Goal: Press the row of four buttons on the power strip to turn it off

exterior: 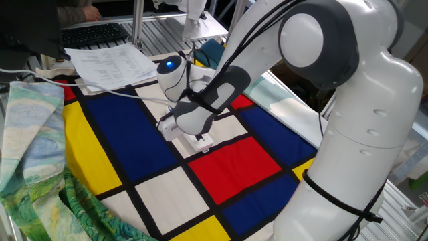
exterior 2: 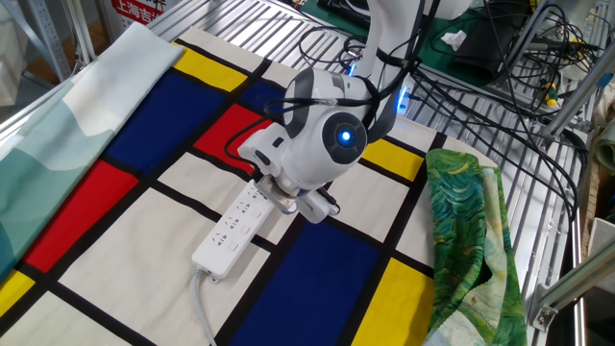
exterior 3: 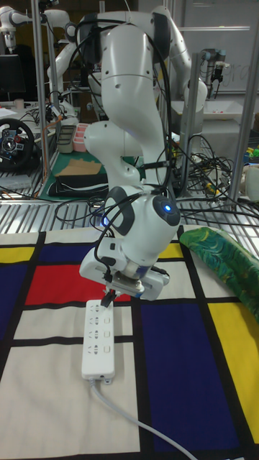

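Note:
The white power strip (exterior 2: 229, 234) lies on the colour-block tablecloth (exterior 2: 125, 125), its cable (exterior 2: 204, 309) leaving the near end. In the tall fixed view the power strip (exterior 3: 98, 338) runs toward the camera, and three of the four buttons (exterior 3: 107, 333) show as tiny marks beside the sockets. My gripper (exterior 3: 109, 297) points down at the strip's far end, a dark fingertip touching or almost touching its top. In the other fixed view the bulky wrist covers my gripper (exterior 2: 276, 200). In one fixed view only the end of the strip (exterior: 202, 140) peeks out below the wrist. No view shows a gap between the fingers.
A green patterned cloth (exterior 2: 471, 240) lies bunched to the right of the strip, also at the table's left in one fixed view (exterior: 30, 140). Papers (exterior: 110, 63) and a keyboard (exterior: 93, 32) sit at the back. Loose cables (exterior 2: 480, 77) cross the wire rack.

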